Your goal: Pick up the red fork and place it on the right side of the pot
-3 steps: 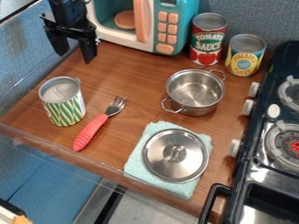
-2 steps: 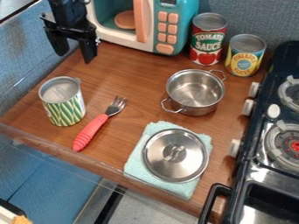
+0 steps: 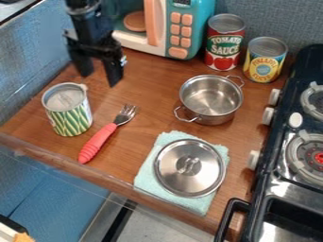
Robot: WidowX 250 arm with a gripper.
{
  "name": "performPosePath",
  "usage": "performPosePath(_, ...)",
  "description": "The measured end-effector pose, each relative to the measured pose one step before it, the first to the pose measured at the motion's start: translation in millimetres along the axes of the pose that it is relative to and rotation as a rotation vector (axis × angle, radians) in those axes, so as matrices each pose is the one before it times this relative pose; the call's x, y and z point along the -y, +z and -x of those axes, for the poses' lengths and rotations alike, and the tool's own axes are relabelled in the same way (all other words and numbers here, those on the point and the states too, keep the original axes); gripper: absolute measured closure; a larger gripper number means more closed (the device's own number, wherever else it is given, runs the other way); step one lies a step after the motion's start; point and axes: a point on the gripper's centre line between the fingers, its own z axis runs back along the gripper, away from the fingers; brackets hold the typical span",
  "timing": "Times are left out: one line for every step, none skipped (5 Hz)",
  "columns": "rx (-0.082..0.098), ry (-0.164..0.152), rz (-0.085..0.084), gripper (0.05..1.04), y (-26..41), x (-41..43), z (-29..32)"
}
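The black gripper hangs at the upper left, open, its two fingers spread with nothing between them. It is above and behind the red fork, which lies diagonally on the wooden counter, tines toward the upper right and handle toward the front edge. To the fork's right, the steel pot stands upright and empty, one handle at its lower left and one at its upper right.
A green-striped can stands left of the fork. A lid rests on a folded cloth in front of the pot. Behind are a toy microwave, tomato can and pineapple can; the stove borders the right.
The gripper has moved right and toward the front of the counter, remaining open. The fork, pot and other objects have stayed in place.
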Motion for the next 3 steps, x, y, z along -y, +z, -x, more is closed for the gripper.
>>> performPosePath(-0.0105,-0.0519,0.0199,0.083,0.48,21.46,14.35)
performPosePath(-0.045,-0.0533,-0.0028,0.083,-12.02,19.96,27.58)
performPosePath(-0.054,-0.022,-0.0291,0.083,-19.42,6.08,21.39)
